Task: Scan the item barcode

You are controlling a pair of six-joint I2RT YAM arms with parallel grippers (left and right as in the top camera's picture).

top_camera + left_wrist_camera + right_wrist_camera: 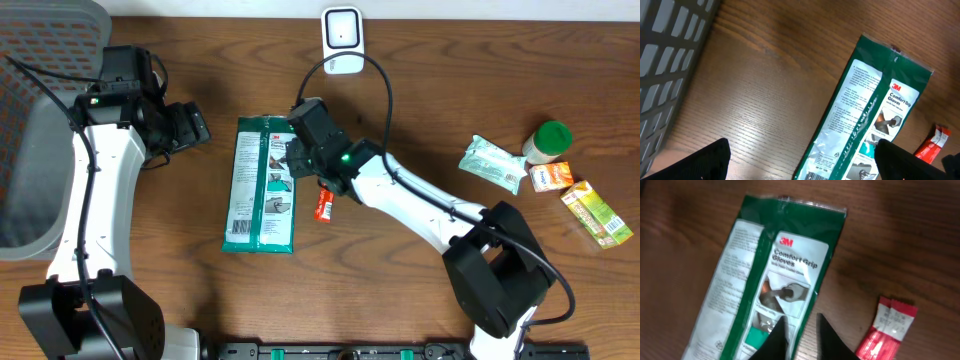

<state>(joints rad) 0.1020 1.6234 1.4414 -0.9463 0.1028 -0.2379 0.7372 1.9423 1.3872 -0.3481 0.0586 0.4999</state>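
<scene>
Lying flat on the table [420, 90], left of centre, the green glove packet [255, 200] shows its printed face. Left hand [802, 162], off its upper-left corner, is released wide, empty. Right hand [799, 330] has fingers drawn close astride the packet's right edge; not pinching it. Small red sachet [323, 205] lies just beside.

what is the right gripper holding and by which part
The right gripper is holding nothing; its fingers are astride the glove packet's long edge nearest the red sachet, with the packet lying flat.
</scene>
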